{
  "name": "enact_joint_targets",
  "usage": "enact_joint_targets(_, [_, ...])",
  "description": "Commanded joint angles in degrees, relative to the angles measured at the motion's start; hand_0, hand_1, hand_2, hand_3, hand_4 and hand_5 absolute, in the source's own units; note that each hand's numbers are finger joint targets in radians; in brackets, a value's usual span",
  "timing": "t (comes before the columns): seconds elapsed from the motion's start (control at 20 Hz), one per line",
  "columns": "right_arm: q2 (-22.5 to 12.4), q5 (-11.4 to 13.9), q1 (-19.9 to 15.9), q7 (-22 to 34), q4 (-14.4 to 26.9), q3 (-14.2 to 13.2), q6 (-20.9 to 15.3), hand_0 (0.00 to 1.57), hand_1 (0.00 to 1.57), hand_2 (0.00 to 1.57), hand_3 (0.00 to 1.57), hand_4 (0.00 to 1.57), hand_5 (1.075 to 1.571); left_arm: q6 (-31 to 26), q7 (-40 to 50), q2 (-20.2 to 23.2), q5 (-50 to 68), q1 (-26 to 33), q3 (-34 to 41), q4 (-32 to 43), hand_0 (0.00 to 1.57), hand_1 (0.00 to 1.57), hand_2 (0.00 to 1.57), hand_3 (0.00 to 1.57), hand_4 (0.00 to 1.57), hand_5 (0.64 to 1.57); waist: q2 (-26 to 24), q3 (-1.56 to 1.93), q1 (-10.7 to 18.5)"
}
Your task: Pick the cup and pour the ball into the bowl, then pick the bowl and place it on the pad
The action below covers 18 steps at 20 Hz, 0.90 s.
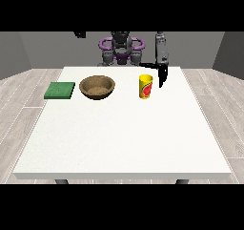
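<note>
A yellow cup [146,87] with a red mark stands upright on the white table [124,138], right of the middle at the back. The ball is hidden from this view. A brown bowl [97,87] sits left of the cup, and a green pad [60,90] lies flat further left. The hand at the view's right [162,75] hangs just right of the cup, fingers straight and pointing down, thumb stretched out towards the cup's top, holding nothing. The other hand shows only in part, at the view's top edge.
The robot's torso [121,47] stands behind the table's far edge. A wide stretch of bare table lies between the objects and the near edge.
</note>
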Motion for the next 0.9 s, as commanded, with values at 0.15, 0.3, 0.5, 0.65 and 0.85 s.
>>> enact_joint_targets(0.15, [-2.5, -3.9, 2.4, 1.6, -6.4, -3.2, 3.8, 0.0, 0.0, 0.0, 0.0, 0.0, 1.568, 0.0, -10.8, 1.1, 0.0, -2.0, 3.1, 12.3, 0.0, 0.0, 0.0, 0.0, 0.0, 1.418, 2.0, -0.03, -3.5])
enact_joint_targets(0.3, [-6.1, -9.2, 0.3, 1.8, -7.4, -8.7, 7.4, 0.0, 0.0, 0.0, 0.0, 0.0, 1.568, 0.0, -11.3, 2.6, 1.2, -4.9, 4.8, 14.7, 0.0, 0.0, 0.0, 0.0, 0.0, 1.423, 4.9, -0.03, -5.5])
enact_joint_targets(0.5, [-4.3, -7.7, 5.6, 2.4, -14.5, -5.0, 6.9, 0.0, 0.0, 0.0, 0.0, 0.0, 1.567, 0.8, -13.3, 4.3, 1.7, -7.0, 6.8, 20.7, 0.0, 0.0, 0.0, 0.0, 0.0, 1.43, 5.4, -0.05, -8.9])
enact_joint_targets(0.65, [-6.1, -10.1, 5.1, 2.5, -13.9, -9.4, 8.1, 0.0, 0.0, 0.0, 0.0, 0.0, 1.567, 0.7, -15.9, 5.1, 0.5, -8.0, 6.1, 23.0, 0.0, 0.0, 0.0, 0.0, 0.0, 1.409, 5.8, -0.03, -6.7])
enact_joint_targets(0.85, [-8.4, -12.3, 4.8, 0.4, -12.3, -12.4, 11.0, 0.0, 0.0, 0.0, 0.0, 0.0, 1.562, 11.8, -21.6, 6.4, -4.6, -6.5, 5.1, 20.4, 1.32, 1.32, 1.57, 1.57, 0.96, 1.53, 7.5, 0.02, -8.9])
